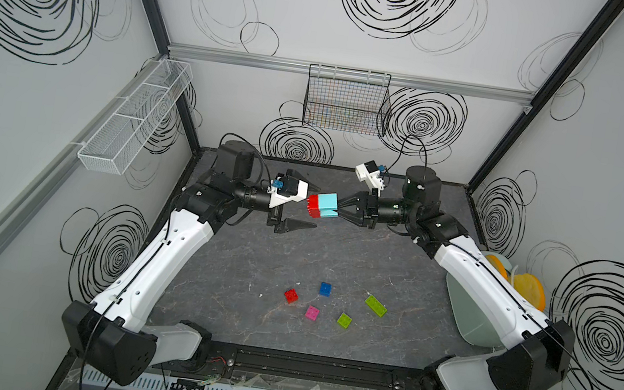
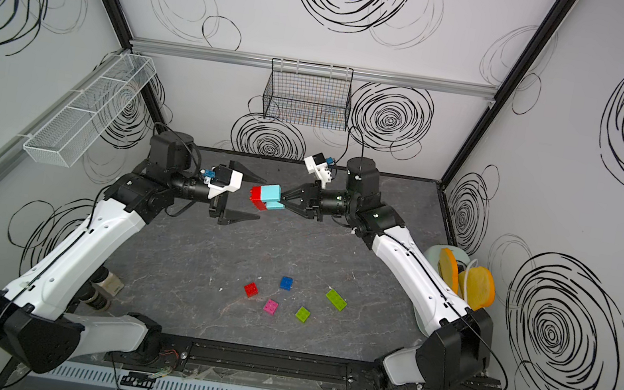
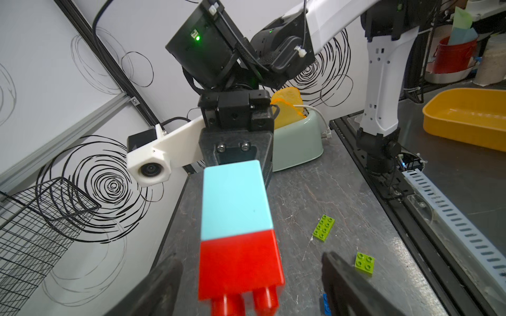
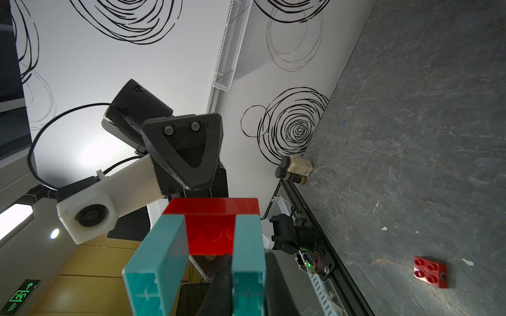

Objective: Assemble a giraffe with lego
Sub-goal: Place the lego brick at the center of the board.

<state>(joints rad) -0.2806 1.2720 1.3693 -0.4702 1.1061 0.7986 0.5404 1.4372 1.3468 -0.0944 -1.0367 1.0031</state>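
The giraffe [image 1: 323, 205] is only begun, two cyan legs [image 1: 330, 204] joined to a red body [image 1: 312, 207], and it hangs in the air toward 12 o'clock of the table [image 1: 231, 276] in both top views; its long axis runs 9 to 3 o'clock, the red end with its studs facing 9 and the leg ends facing 3. The right claw [image 1: 338, 212] comes in from 3 o'clock and is closed on the legs; its own wrist view shows one finger [image 4: 221, 276] pushed between the two legs, so it appears to pinch a single leg. The left claw [image 1: 316, 207] faces it from 9 o'clock with jaws spread wide and holding nothing; one finger stands at 12 and one at 6 o'clock of the red end, and both seem clear of the plastic, though the near edge of the left wrist view is too blurred to be sure. I judge that the left claw, being right at the red end, is the one placed to take or brace it. The loose lego lies well apart at 6 o'clock: red brick [image 1: 291, 295], blue brick [image 1: 325, 289], pink brick [image 1: 312, 313], small lime brick [image 1: 344, 320], long lime brick [image 1: 376, 306].
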